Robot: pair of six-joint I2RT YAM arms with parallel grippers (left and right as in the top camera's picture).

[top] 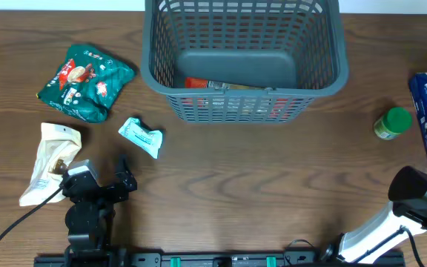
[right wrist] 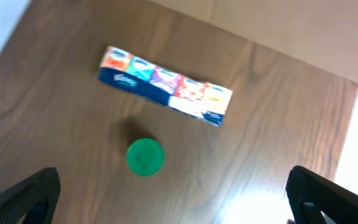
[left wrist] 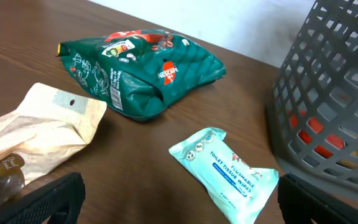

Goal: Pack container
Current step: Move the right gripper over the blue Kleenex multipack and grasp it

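While a red packet (top: 206, 84) already lies in the container (top: 325, 52), ahead and to the right of the left gripper (top: 101, 180), five items are left outside (none is held). Both grippers' jaws are spread wide and empty. A wipes pack (left wrist: 229, 171), Nescafé bag (left wrist: 148, 68) and beige pouch (left wrist: 36, 130) are seen just ahead of the left gripper, a green-lidded jar (right wrist: 145, 155) and Kleenex pack (right wrist: 166, 84) ahead of the right gripper (right wrist: 176, 208).

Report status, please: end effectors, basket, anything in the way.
Left end effector open, empty. Right end effector open, empty. Basket upright, packet inside. Nothing blocks its opening.
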